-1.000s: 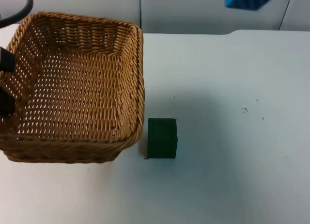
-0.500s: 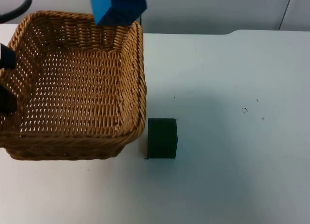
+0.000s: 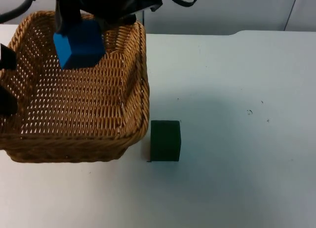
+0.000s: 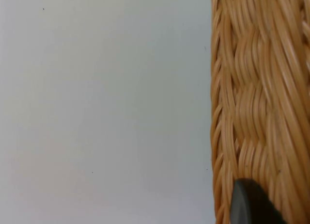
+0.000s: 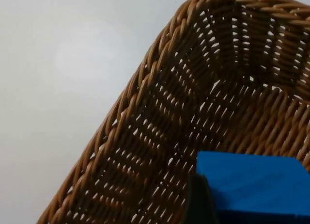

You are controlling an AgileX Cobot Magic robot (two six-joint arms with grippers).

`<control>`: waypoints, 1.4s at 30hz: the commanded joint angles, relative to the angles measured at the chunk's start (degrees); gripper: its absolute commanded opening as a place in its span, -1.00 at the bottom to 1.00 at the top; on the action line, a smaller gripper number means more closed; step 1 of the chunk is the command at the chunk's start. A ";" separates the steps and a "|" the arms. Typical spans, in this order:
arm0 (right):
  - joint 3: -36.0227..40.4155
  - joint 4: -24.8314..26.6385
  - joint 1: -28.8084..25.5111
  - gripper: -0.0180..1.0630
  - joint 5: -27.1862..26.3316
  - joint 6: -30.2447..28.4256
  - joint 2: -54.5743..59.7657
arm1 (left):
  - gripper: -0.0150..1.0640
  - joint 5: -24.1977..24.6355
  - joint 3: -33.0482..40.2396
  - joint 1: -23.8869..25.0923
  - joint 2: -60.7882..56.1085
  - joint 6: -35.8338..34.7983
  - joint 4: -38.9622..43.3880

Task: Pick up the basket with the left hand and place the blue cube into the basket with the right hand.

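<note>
The brown wicker basket is at the table's left side, and my left gripper is shut on its left wall. The weave of that wall runs beside a black fingertip in the left wrist view. My right gripper comes in from above and is shut on the blue cube. It holds the cube over the far left part of the basket's inside. In the right wrist view the blue cube hangs above the basket's corner, next to a dark fingertip.
A dark green cube stands on the white table just right of the basket's near right corner. The grey partition wall closes the far edge.
My right gripper has carried the blue cube leftward from the upper right, over the basket's far rim, and lower above its inside. The basket has barely shifted.
</note>
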 commanded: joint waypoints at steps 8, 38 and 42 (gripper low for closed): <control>-1.19 0.74 0.25 -0.97 0.78 -0.44 3.48 | -0.98 0.32 0.01 -0.02 -0.80 -0.02 -2.04; -1.19 6.34 0.25 0.52 0.32 -6.38 3.78 | -0.98 0.32 0.01 -0.02 -0.80 0.18 -2.40; -1.74 6.34 0.25 0.56 1.09 -7.59 3.81 | -0.98 0.22 0.01 -0.02 -0.80 0.18 -2.38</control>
